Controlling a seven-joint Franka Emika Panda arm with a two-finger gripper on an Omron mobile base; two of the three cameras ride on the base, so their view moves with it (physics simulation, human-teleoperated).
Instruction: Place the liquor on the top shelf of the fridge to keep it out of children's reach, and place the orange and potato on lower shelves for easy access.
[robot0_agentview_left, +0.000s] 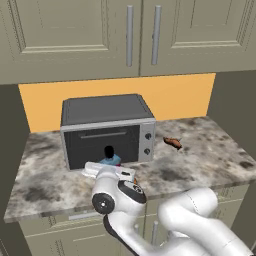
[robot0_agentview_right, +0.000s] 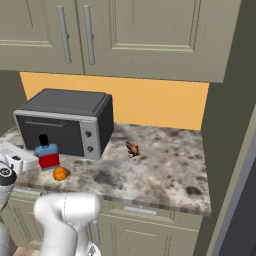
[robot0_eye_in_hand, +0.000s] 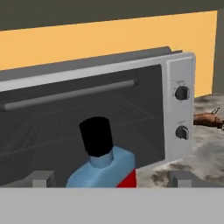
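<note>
The gripper (robot0_eye_in_hand: 109, 178) is sitting wide open, fingers (robot0_eye_in_hand: 42, 178) spread either side of the liquor (robot0_eye_in_hand: 103, 168) but not squeezing it. In the hand view the bottle is standing upright at 6 o'clock, right in front of the oven (robot0_eye_in_hand: 100, 113) door. In the right base view the liquor (robot0_agentview_right: 48, 155) is standing on the counter (robot0_agentview_right: 165, 165) with the orange (robot0_agentview_right: 60, 173) just beside it at about 5 o'clock. The potato (robot0_agentview_right: 132, 148) is lying well apart, out at 3 o'clock from the oven's knobs (robot0_eye_in_hand: 182, 93). In the left base view the potato (robot0_agentview_left: 173, 143) is sitting at 3 o'clock of the oven too.
</note>
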